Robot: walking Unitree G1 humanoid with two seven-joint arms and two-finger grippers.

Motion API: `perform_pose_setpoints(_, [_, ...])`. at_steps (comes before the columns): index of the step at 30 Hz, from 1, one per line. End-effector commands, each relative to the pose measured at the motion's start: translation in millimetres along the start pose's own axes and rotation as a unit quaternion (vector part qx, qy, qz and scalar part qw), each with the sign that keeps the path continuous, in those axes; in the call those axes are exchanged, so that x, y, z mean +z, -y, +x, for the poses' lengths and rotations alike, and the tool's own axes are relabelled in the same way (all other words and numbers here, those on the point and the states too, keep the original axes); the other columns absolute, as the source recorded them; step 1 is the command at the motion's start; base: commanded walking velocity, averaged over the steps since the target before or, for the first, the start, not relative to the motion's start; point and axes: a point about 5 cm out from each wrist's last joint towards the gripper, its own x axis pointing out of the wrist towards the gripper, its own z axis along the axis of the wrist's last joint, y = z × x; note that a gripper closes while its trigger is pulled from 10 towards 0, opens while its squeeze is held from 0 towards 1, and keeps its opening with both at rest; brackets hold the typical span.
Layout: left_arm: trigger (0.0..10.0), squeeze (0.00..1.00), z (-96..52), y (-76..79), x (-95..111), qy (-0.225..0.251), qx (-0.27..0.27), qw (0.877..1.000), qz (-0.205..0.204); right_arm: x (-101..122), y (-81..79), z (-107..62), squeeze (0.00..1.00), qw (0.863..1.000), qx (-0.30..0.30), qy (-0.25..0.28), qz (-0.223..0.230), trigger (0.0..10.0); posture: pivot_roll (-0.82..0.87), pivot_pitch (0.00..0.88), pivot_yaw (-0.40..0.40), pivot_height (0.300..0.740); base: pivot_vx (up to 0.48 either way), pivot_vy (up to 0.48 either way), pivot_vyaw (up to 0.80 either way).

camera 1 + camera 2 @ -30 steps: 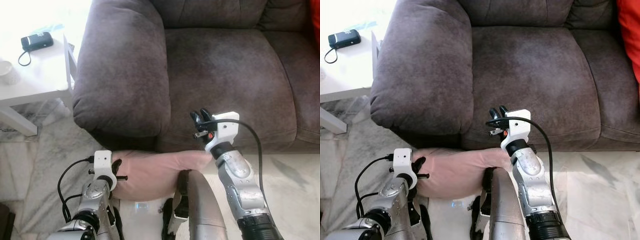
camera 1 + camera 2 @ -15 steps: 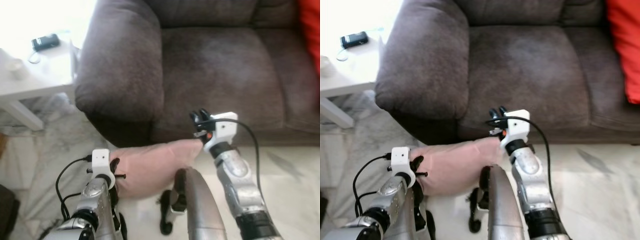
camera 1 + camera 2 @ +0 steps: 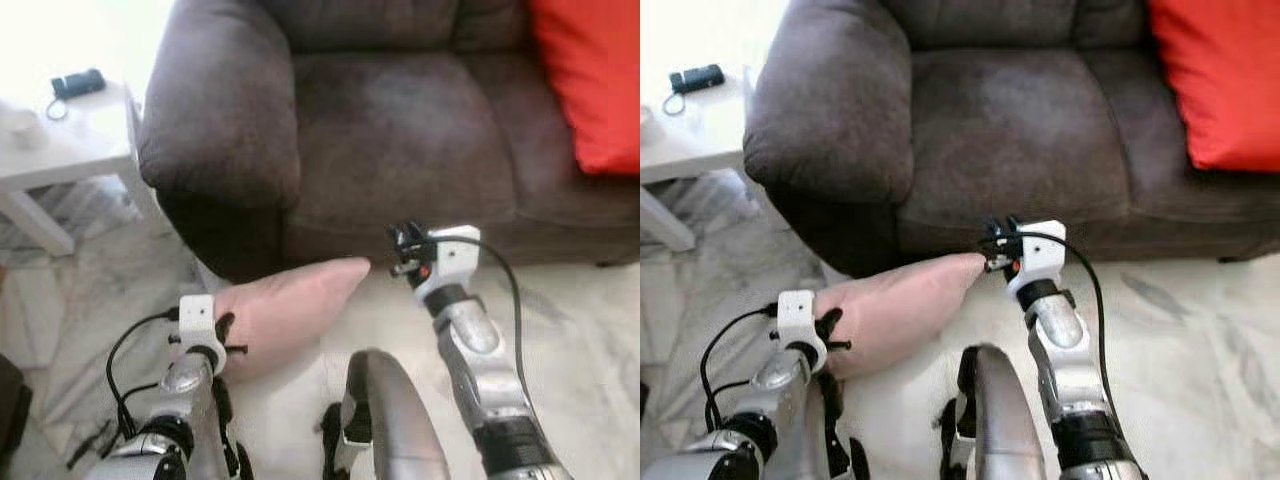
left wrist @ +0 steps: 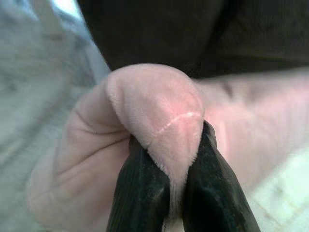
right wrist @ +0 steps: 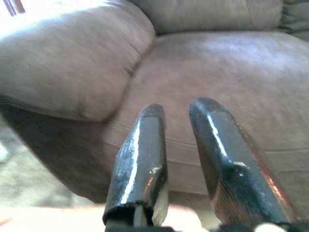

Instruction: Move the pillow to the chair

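Supports: floor, side table and sofa

A pale marbled floor [image 3: 590,340] is seen, on which a brown sofa [image 3: 400,130] and a white side table [image 3: 60,150] stand. A black device [image 3: 78,82] is carried by the table, an orange cushion [image 3: 590,80] by the sofa.

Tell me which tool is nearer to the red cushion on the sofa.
Right. The right tool hangs open before the sofa's front edge, below the red cushion and to its left. The left tool, shut on the pink pillow, sits lower and much farther left.
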Motion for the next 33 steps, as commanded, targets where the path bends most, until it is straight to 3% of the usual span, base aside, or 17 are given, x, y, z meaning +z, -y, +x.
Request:
perform_pose_setpoints(1, [10.0, 0.0, 1.2, -6.2, 14.3, 0.043, 0.006, 0.999, 0.003, -0.5, 1.7, 3.3, 0.0, 1.0, 0.0, -0.003, -0.006, 10.0, 0.01, 0.127, -0.017, 0.557, 0.0, 0.0, 0.0])
perform_pose_setpoints(15, [10.0, 0.0, -1.2, -22.6, 61.6, 0.155, 0.015, 0.988, 0.021, -6.8, 2.5, 9.6, 0.0, 1.0, -0.013, -0.002, 0.0, 10.0, 0.06, 0.057, 0.008, 0.557, 0.0, 0.0, 0.0])
perform_pose_setpoints(21, [10.0, 0.0, -5.8, -20.7, 81.8, 0.192, 0.012, 0.981, 0.024, -6.5, 4.0, 11.2, 0.0, 1.0, -0.02, 0.006, 0.007, 10.0, 0.07, 0.039, 0.016, 0.557, 0.0, 0.0, 0.0])
perform_pose_setpoints(33, [10.0, 0.0, -12.9, -16.8, 94.2, 0.208, 0.006, 0.978, 0.024, -6.6, 4.6, 11.9, 0.0, 0.999, -0.029, 0.014, 0.008, 10.0, 0.07, 0.008, 0.029, 0.557, 0.0, 0.0, 0.0])
